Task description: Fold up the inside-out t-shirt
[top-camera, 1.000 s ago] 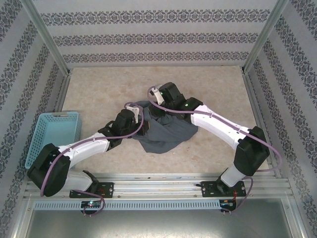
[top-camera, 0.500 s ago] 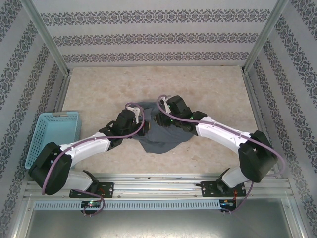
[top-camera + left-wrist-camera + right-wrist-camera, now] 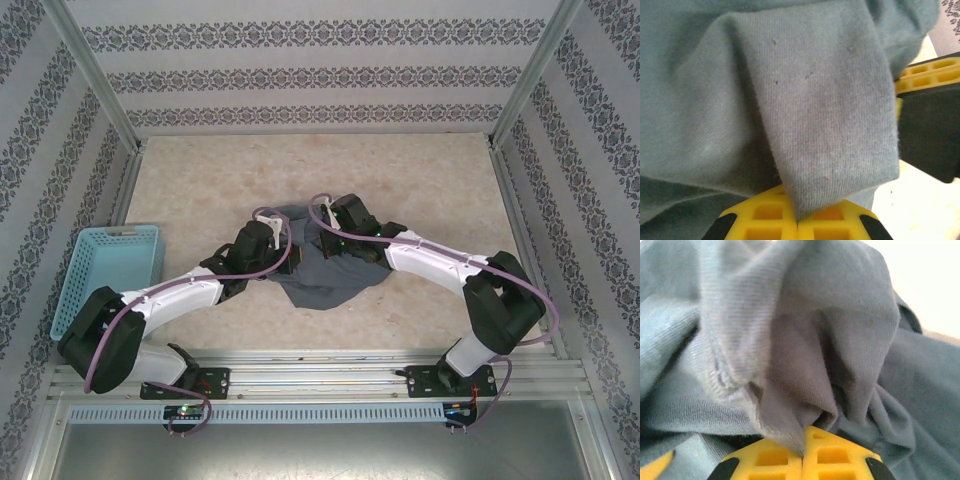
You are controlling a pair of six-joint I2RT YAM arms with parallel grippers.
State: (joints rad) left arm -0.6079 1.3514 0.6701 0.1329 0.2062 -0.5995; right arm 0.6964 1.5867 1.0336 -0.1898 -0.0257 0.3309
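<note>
The inside-out t-shirt (image 3: 328, 277) lies bunched in a dark grey heap at the middle of the table, between the two arms. In the wrist views, the left gripper (image 3: 797, 221) has its yellow fingertips pressed together on a fold of the cloth, and the right gripper (image 3: 803, 456) pinches a gathered ridge of it likewise. The table (image 3: 200, 180) is beige and speckled. A light-blue basket (image 3: 105, 262) sits at its left edge, well apart from the shirt. Walls (image 3: 320, 75) papered in patterned bands enclose the space, with metal rails (image 3: 320, 365) along the near edge.
</note>
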